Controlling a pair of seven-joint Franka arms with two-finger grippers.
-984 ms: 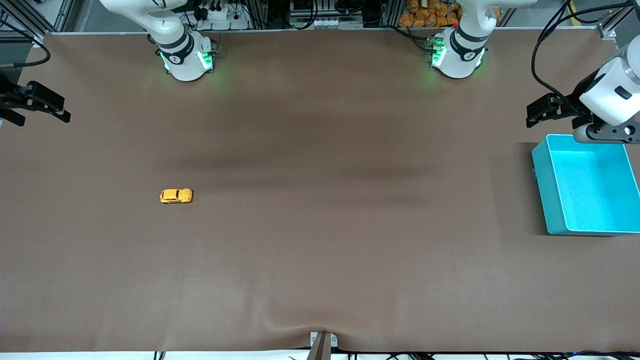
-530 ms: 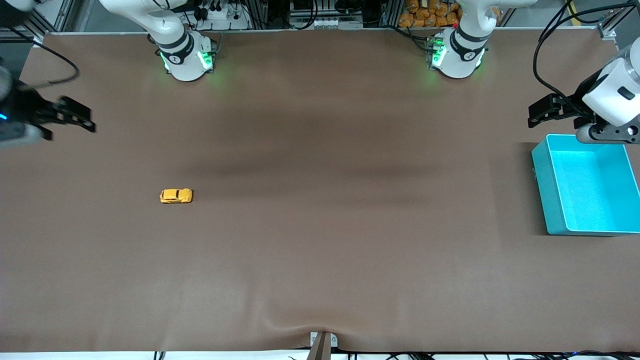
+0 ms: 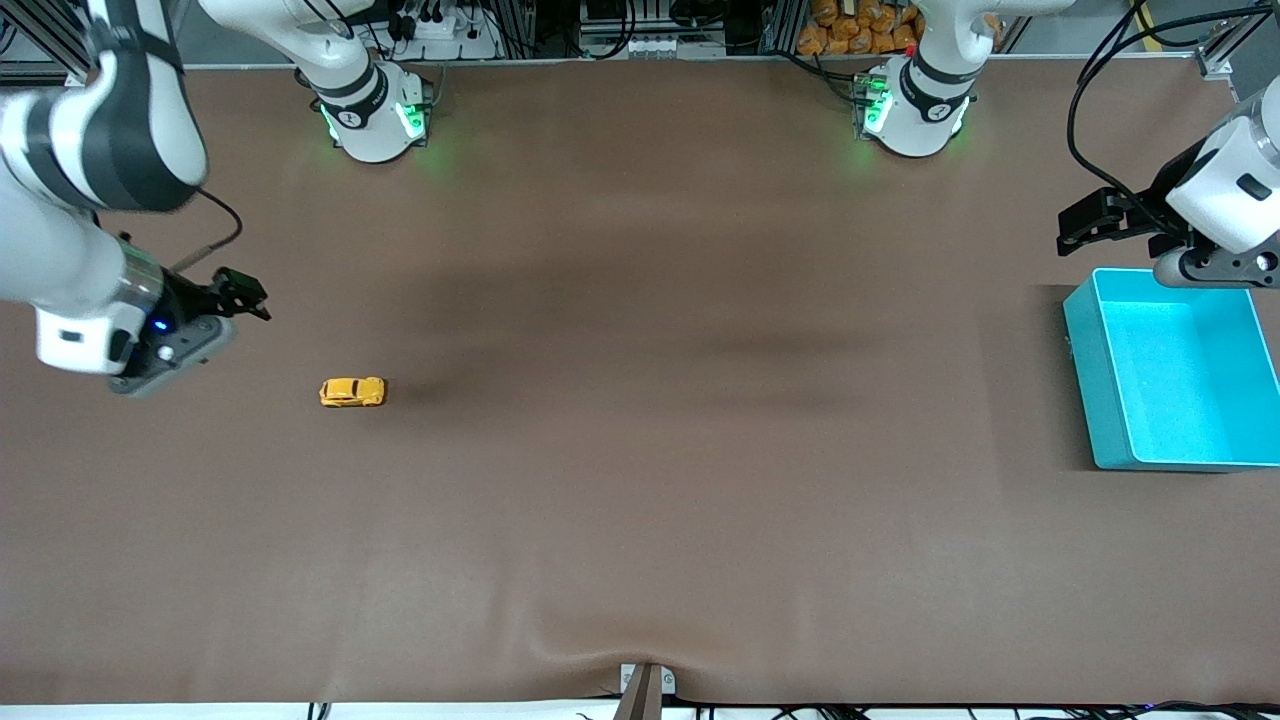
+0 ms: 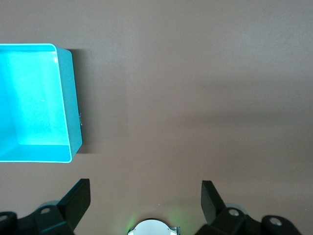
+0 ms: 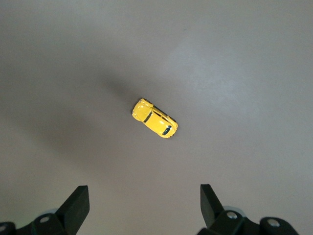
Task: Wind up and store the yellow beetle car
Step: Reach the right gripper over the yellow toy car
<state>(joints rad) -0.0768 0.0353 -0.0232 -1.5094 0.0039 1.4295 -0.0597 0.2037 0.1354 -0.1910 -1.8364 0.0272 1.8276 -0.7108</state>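
Observation:
The yellow beetle car (image 3: 352,392) stands on the brown table toward the right arm's end. It shows in the right wrist view (image 5: 154,119) ahead of the open fingers, apart from them. My right gripper (image 3: 243,295) hovers open and empty over the table beside the car; its own view shows the jaws wide apart (image 5: 144,196). My left gripper (image 3: 1088,224) is open and empty, up beside the turquoise bin (image 3: 1098,400), and waits there (image 4: 145,191). The bin also shows in the left wrist view (image 4: 68,105) and holds nothing.
The brown mat has a raised wrinkle (image 3: 640,655) at its edge nearest the front camera. Both arm bases (image 3: 372,115) (image 3: 915,110) stand along the edge farthest from the front camera.
My right arm has swung in from the table's end toward the car and lowered. The left gripper has barely shifted. The car has not moved.

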